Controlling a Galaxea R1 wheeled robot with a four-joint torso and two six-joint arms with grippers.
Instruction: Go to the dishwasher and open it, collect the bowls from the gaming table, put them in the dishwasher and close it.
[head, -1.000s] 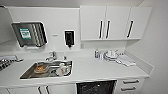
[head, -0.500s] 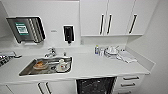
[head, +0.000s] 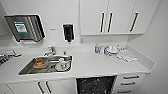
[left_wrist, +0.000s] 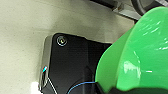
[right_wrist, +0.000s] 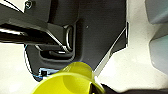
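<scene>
Green bowl (left_wrist: 140, 50) left, yellow bowl (right_wrist: 67, 80) right; fingers unclear

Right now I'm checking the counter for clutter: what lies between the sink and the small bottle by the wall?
In the head view, the stretch of white countertop between the sink and the small bottle is bare.

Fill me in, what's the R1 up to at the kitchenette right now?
It's facing the white counter, with the dishwasher below it showing a dark opening and racks, so it looks open. The left wrist view has a green bowl close up, and the right wrist view a yellow-green bowl, so each arm seems to carry one. The sink already holds some dishes. No bowl is in the dishwasher racks yet, as far as I can tell.
</scene>
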